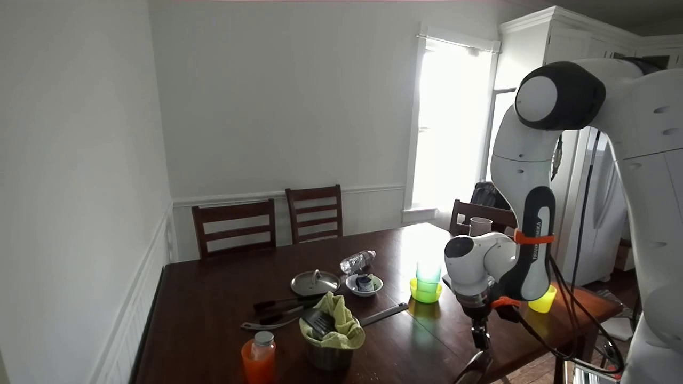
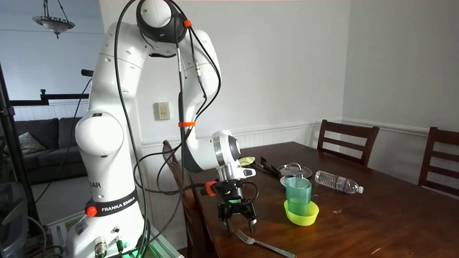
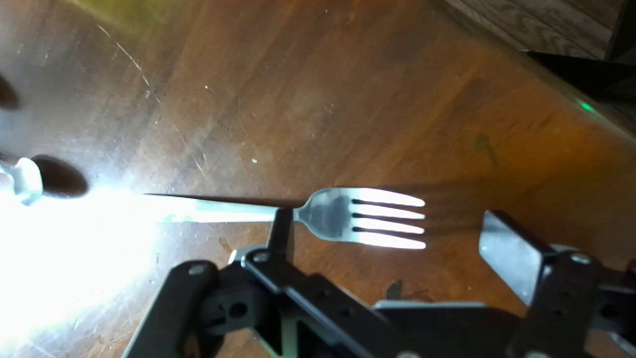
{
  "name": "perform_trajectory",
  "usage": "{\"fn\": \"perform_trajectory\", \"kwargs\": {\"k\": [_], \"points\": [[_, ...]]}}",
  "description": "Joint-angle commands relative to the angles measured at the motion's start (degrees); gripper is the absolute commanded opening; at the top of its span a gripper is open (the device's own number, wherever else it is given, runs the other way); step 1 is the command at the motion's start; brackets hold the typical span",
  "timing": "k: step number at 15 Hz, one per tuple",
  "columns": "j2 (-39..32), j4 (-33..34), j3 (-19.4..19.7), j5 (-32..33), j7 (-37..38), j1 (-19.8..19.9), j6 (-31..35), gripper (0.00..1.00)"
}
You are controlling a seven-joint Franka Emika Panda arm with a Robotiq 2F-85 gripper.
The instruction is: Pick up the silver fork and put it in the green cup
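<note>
The silver fork (image 2: 265, 248) lies flat on the dark wooden table in an exterior view; it also shows in the wrist view (image 3: 325, 214). The green cup (image 2: 299, 190), a teal-green translucent tumbler, stands upright inside a short yellow-green cup (image 2: 304, 219); both also show in an exterior view (image 1: 428, 271). My gripper (image 2: 241, 228) is open and empty, pointing down over the fork's tine end. In the wrist view my fingers (image 3: 385, 223) lie lengthwise along the fork, one overlapping its neck, the other beyond the tines. I cannot tell whether the finger touches the fork.
A pot (image 1: 330, 357) holds a green cloth and a spatula. An orange cup (image 1: 258, 368) holds a jar. A lid (image 1: 315, 284), a white bowl (image 1: 364, 291), a bottle (image 2: 339, 182) and a yellow cup (image 1: 543, 300) stand or lie around. The table edge (image 3: 536, 74) is near my gripper.
</note>
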State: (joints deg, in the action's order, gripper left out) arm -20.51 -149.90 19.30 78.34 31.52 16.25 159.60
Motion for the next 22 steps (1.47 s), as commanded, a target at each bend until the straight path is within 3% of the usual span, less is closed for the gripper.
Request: {"fn": "perform_trajectory", "kwargs": {"k": [1, 2, 3, 11, 22], "points": [[-2.8, 2.1, 0.7, 3.9, 4.3, -0.3, 1.1, 0.84], [-3.1, 2.4, 0.6, 4.3, 4.7, -0.2, 1.1, 0.68], [-3.5, 2.7, 0.6, 4.8, 5.2, -0.2, 1.1, 0.59], [-5.4, 4.3, 0.3, 5.7, 6.1, 0.0, 1.3, 0.04], [-2.8, 4.3, 0.5, 1.5, 2.5, 0.9, -2.7, 0.03]]}}
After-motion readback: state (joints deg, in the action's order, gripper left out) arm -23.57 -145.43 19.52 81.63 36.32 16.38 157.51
